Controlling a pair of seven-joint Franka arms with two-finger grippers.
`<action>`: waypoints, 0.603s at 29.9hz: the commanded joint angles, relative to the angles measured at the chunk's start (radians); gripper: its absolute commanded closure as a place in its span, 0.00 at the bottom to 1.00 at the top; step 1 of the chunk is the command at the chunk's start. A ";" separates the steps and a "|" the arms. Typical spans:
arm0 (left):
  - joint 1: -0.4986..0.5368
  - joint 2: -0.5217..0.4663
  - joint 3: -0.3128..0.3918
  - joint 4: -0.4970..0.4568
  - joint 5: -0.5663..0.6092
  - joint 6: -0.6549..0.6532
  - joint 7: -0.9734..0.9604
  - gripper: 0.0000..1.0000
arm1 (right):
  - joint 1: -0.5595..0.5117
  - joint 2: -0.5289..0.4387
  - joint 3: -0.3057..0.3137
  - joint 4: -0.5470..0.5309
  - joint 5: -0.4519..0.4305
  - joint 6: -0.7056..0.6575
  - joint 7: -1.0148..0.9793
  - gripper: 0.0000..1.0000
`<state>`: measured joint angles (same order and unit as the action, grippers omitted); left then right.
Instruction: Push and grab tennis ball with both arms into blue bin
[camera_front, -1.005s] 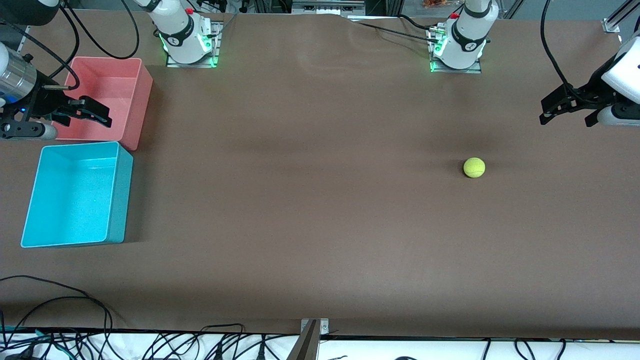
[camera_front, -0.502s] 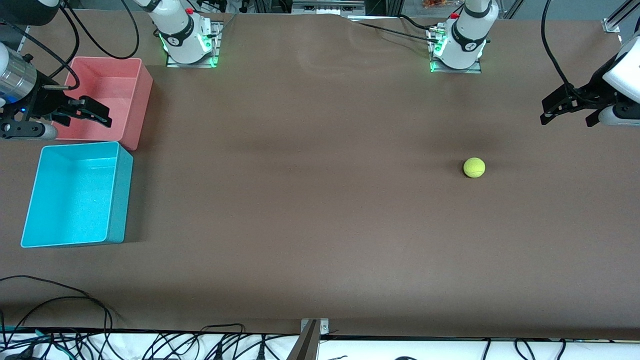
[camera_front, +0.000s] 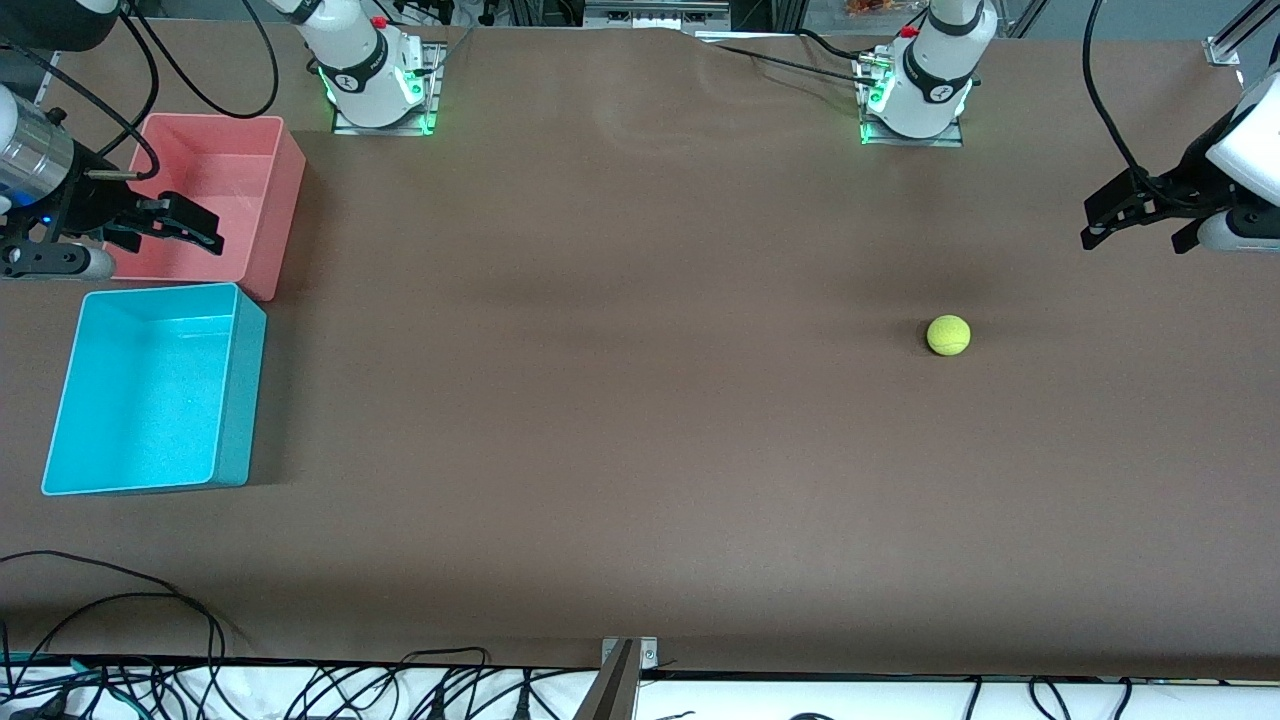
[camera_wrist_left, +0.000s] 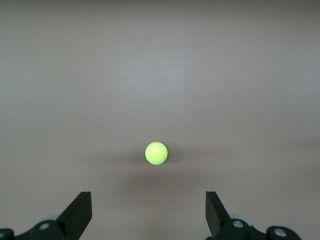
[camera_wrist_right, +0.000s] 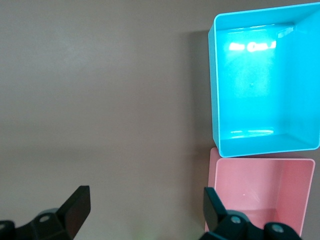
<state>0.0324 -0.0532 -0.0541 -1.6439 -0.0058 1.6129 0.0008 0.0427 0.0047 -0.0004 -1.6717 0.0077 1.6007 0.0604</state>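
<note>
**Ball waits near the left arm, both claws open**

Nothing on the table (camera_front: 620, 420) has shifted over the last second; the left claw (camera_front: 1140, 215) has kept still in the front view, and the ball and bins lie as they did.

At the right arm's end, the right claw (camera_front: 165, 228) hangs over the pink bin (camera_front: 262, 135), its fingers spread and holding nothing. Just beside that bin and nearer the front camera sits the blue bin (camera_front: 240, 400), empty, its thin cyan walls bright and its floor speckled.

Well apart from both bins, toward the left arm's end, the tennis ball (camera_front: 948, 335) rests on bare table. It is small, fuzzy and yellow-green, with a soft shadow under it. The left claw hovers over the table near it, fingers wide apart and empty, and in the left wrist view the ball (camera_wrist_left: 156, 153) lies ahead, between the two fingertips.

By my judgement the ball is light, slightly springy and quick to roll, so a gentle nudge should send it along. The felt ought to grip well; pinching across its widest middle looks safest.
</note>
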 joint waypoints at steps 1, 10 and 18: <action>0.009 0.019 -0.007 0.039 -0.002 -0.024 -0.010 0.00 | 0.003 0.003 0.000 0.021 0.006 -0.018 -0.010 0.00; 0.009 0.019 -0.006 0.039 -0.002 -0.024 -0.010 0.00 | 0.011 0.003 0.002 0.021 0.006 -0.018 -0.008 0.00; 0.009 0.018 -0.006 0.039 -0.002 -0.024 -0.008 0.00 | 0.013 0.003 0.002 0.021 0.006 -0.019 -0.002 0.00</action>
<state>0.0327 -0.0532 -0.0541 -1.6438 -0.0058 1.6129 0.0007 0.0525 0.0047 0.0018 -1.6716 0.0077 1.6007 0.0604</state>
